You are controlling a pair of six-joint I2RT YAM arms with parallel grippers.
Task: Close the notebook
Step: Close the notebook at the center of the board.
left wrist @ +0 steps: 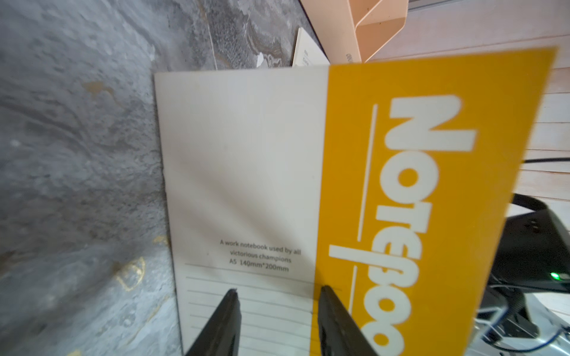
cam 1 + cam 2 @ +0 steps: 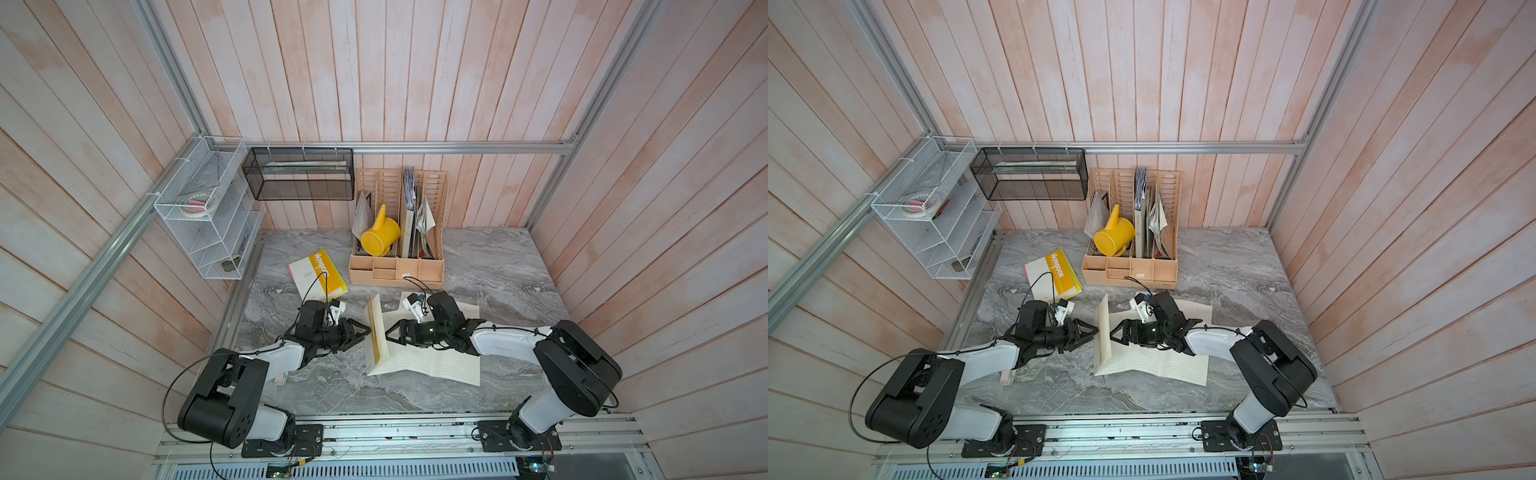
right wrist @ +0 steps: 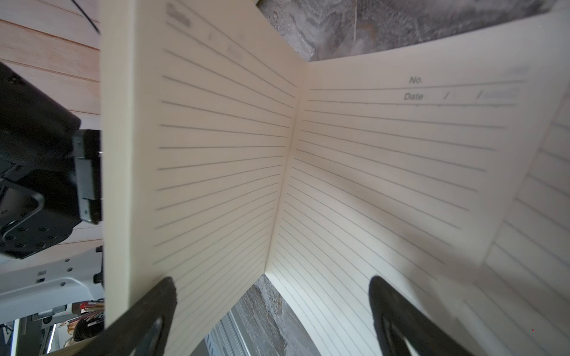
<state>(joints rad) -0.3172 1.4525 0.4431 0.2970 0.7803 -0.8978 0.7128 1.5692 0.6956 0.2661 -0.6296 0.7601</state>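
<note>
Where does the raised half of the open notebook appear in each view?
In a top view: raised half stands mid-table.
In a top view: the same.
Left wrist: its yellow cover, beyond the left claw.
Right wrist: its lined inside.
Shared landmark: marble table.

Matt lined paper in the notebook [image 2: 432, 363], smooth marbled grey tabletop [image 2: 498, 266], glossy yellow plastic watering can [image 2: 379, 239], white metal wire rack [image 2: 216, 249].
</note>
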